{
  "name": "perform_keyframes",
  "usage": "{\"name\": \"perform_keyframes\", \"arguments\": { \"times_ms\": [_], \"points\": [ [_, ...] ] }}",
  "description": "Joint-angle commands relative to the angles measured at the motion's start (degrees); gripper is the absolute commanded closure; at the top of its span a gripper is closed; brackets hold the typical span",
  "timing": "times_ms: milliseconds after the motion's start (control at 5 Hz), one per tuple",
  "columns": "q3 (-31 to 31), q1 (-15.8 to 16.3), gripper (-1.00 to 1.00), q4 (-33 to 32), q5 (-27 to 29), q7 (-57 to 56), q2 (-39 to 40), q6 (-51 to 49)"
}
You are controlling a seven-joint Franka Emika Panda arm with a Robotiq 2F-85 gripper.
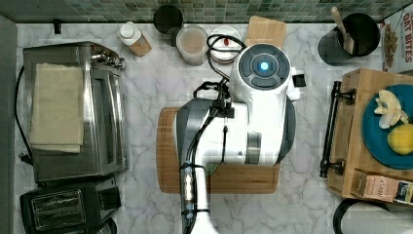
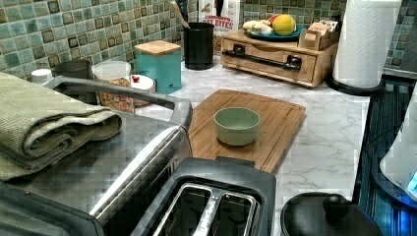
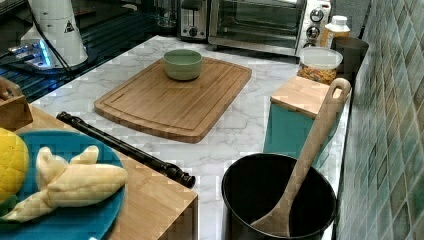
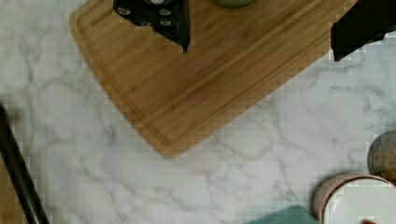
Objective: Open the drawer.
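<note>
The drawer (image 1: 351, 146) is a light wood box at the top view's right edge, and it looks closed in the left view. Its long black bar handle (image 1: 330, 130) faces the counter's middle. The drawer front (image 2: 268, 66) and handle (image 2: 263, 58) also sit at the back of the left view, and the handle (image 3: 125, 148) crosses the right view's foreground. My arm (image 1: 243, 112) hangs over the cutting board, well apart from the handle. In the wrist view my gripper (image 4: 261, 53) is open over the board with nothing between its fingers (image 4: 161, 21), and the handle (image 4: 17, 175) lies at the picture's edge.
A bamboo cutting board (image 3: 165, 97) holds a green bowl (image 3: 183, 64). A blue plate of fruit (image 1: 384, 126) rests on the drawer unit. Nearby are a teal canister (image 2: 159, 64), a black utensil pot with wooden spoon (image 3: 280, 205), a paper towel roll (image 2: 366, 42) and a toaster oven (image 1: 73, 107).
</note>
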Motion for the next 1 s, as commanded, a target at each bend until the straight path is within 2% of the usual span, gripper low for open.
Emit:
{"name": "perform_keyframes", "arguments": {
  "times_ms": [200,400,600,1000],
  "points": [
    [-5.7,-5.2,-1.0,5.3,-6.6,-20.4,5.9,-2.9],
    [-6.9,-6.2,-1.0,6.2,-10.9,-23.4,7.5,-2.9],
    [-8.0,-8.5,-1.0,0.2,-11.5,-28.1,6.0,7.6],
    [-8.1,-14.1,-1.0,-1.6,-11.1,-36.2,7.9,15.9]
  ]
}}
